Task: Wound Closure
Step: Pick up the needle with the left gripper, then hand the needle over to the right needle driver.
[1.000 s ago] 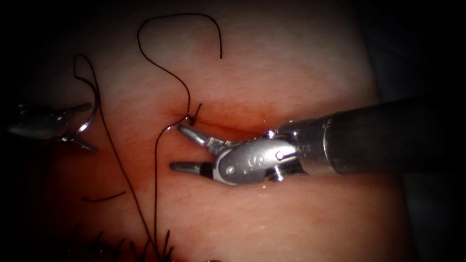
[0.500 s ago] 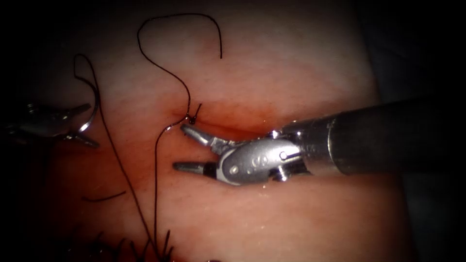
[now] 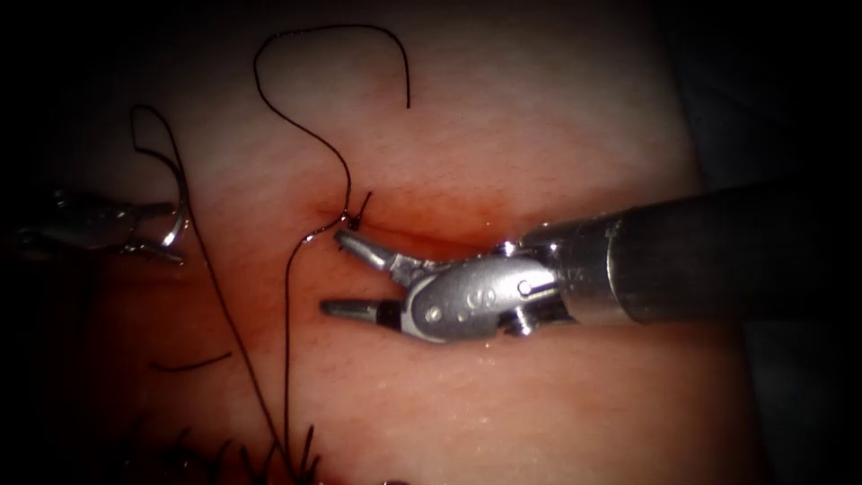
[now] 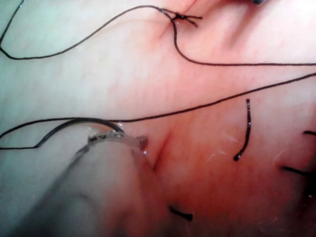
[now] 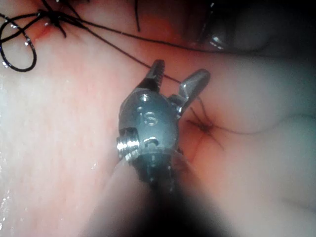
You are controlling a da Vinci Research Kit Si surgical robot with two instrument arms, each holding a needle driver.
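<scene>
At the far left my left tool has its jaws parted around the curved needle, near its lower end; the needle's arc rises above the jaws, outside the tissue. In the left wrist view the needle runs into the jaw tips. Black thread loops across the tissue to a knot at the left end of the cut. My right tool comes in from the right, open and holding nothing, its upper tip just under the knot. The right wrist view shows these jaws spread beside the knot.
A short cut piece of thread lies on the tissue at lower left, also seen as a thread piece in the left wrist view. Several cut thread ends stick up from earlier stitches at the bottom edge. Red fluid tints the tissue around the cut.
The left tool's jaws have closed in around the needle and moved slightly right. The right tool shifted a little right, its upper tip nearer the knot, then held still.
</scene>
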